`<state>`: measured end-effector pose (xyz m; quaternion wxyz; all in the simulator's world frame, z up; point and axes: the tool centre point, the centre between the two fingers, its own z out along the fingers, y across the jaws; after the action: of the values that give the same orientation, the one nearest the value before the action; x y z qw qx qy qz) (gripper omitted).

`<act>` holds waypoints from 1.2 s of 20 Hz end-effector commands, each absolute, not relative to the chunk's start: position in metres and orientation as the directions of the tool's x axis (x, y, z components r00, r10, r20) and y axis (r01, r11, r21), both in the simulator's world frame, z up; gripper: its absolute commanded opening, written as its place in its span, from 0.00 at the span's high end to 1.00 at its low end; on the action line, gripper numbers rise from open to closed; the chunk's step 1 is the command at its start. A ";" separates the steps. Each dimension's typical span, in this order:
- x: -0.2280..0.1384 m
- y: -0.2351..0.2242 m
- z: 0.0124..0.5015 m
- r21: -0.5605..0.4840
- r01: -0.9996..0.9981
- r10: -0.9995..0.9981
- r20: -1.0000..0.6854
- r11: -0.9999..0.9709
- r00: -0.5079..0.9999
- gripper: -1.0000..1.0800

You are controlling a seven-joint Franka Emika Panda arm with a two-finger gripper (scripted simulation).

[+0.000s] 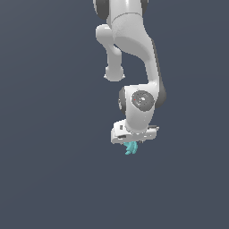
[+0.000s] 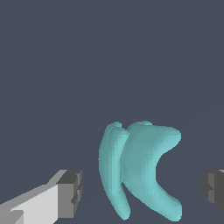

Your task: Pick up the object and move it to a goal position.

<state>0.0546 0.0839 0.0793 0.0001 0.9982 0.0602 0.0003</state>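
Plain dark grey-blue floor, teal object on it

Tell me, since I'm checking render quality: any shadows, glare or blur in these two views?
Exterior view: flat grey backdrop with no cast shadows; soft shading on the white arm, and the teal object under the gripper is tiny and coarse. Wrist view: sharp, no glare; the object shows smooth shading with jagged pixel edges.

object between the two fingertips, touching neither | gripper directly over object, under arm | object protrudes just below gripper, exterior view's centre
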 end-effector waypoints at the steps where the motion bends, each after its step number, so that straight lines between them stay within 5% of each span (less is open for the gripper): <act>1: 0.054 0.084 0.065 0.000 0.120 0.120 -0.001 -0.993 0.993 0.04; 10: 0.055 0.084 0.045 0.000 0.120 0.120 0.000 -0.993 0.993 0.04; 11: 0.055 0.084 0.045 0.000 0.120 0.120 0.000 -0.993 0.993 1.00; 24: 0.055 0.083 0.048 0.000 0.120 0.120 0.000 -0.993 0.993 1.00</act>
<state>0.0548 0.0840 0.0459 0.0000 0.9982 0.0605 -0.0005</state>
